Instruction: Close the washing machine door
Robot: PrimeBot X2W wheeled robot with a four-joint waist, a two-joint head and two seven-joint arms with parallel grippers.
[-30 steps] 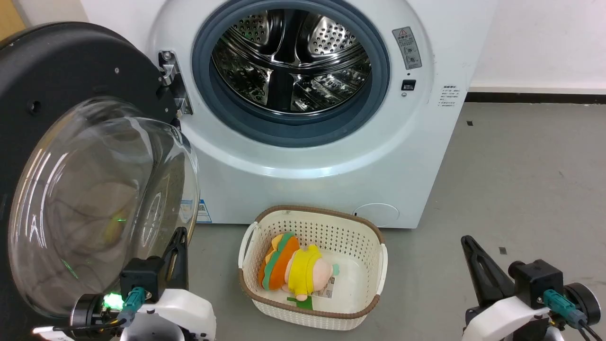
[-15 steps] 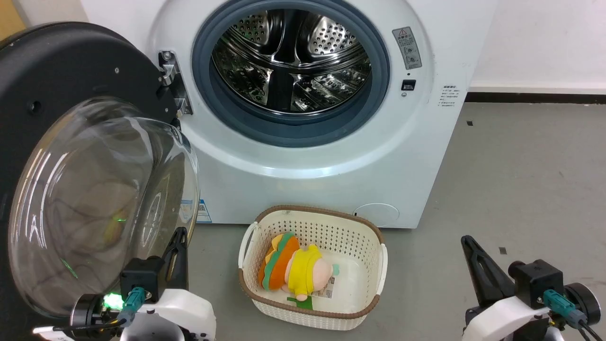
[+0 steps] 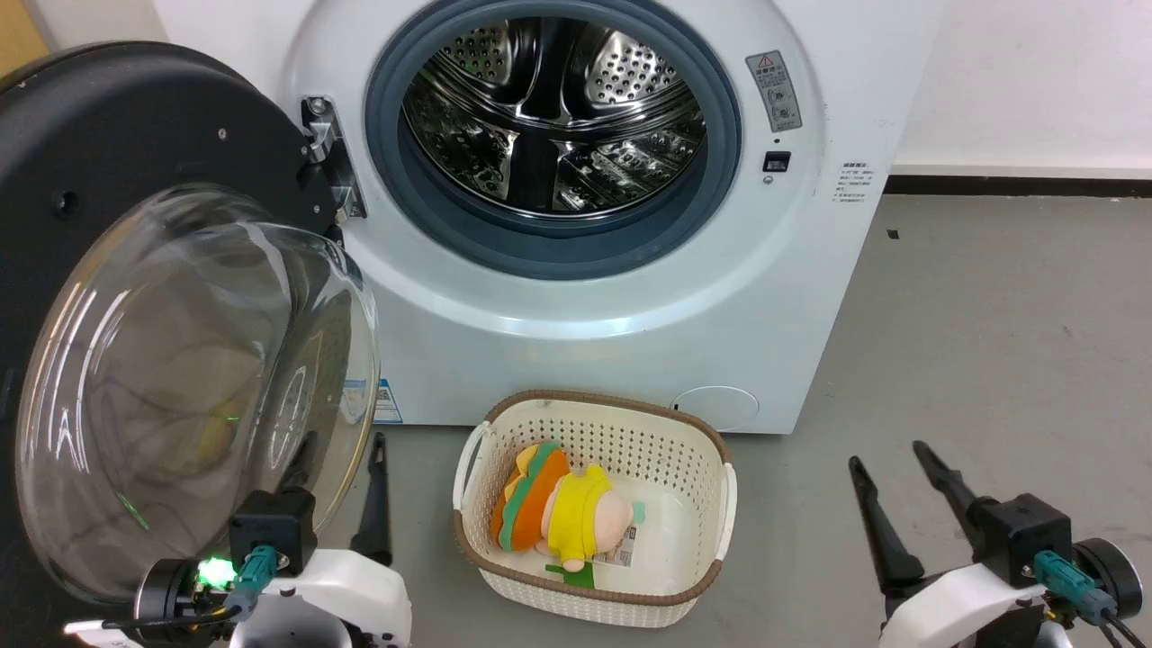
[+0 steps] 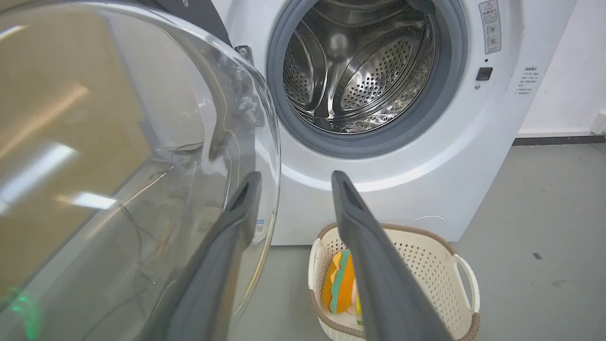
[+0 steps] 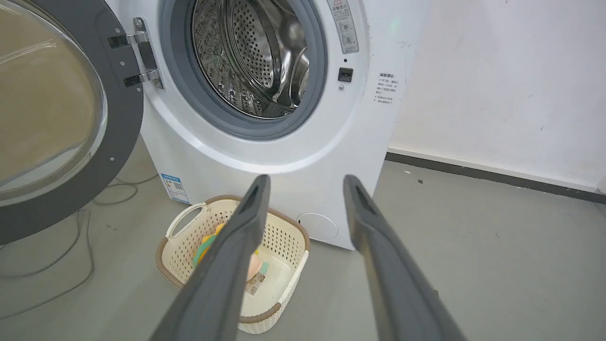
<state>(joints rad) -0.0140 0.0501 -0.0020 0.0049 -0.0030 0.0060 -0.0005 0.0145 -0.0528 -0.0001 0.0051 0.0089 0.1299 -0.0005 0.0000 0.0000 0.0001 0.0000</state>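
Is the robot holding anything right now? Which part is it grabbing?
Nothing is held. The left end effector is open near the round black-rimmed glass washing machine door, not gripping it, and the right end effector is open and empty too.

warning-triangle sticker on washer, text illegible

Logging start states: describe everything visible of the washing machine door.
The washing machine door is swung wide open to the left, hanging on a metal hinge. Wide glossy black rim, clear bulging glass bowl reflecting lights. The left gripper, jaws open, sits by its lower edge; contact unclear.
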